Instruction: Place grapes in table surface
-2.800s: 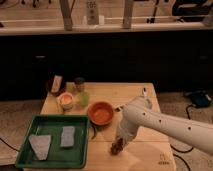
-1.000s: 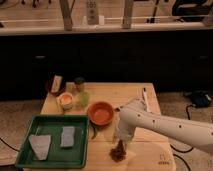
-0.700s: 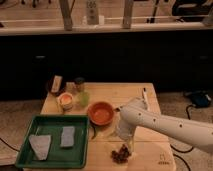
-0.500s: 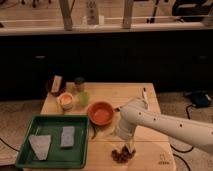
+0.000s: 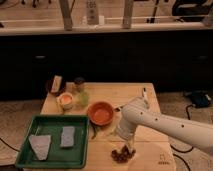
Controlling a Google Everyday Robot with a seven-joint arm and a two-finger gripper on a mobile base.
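On the left side of the tabletop [image 5: 125, 95] I see a green tray [image 5: 52, 161] at the front left corner, with two pale blocks [image 5: 40, 146] in it. Behind it stand a small cup [image 5: 66, 100] and a green jar [image 5: 80, 92]. In the middle sits an orange bowl [image 5: 101, 113]. The grapes [image 5: 121, 154] lie on the wood near the front edge. My pincer [image 5: 127, 145] hangs just above them, at the end of the white arm [image 5: 165, 127] coming from the right. I cannot tell if it is open or closed.

White arm angled down, end effector [image 5: 128, 146] pointing downward.
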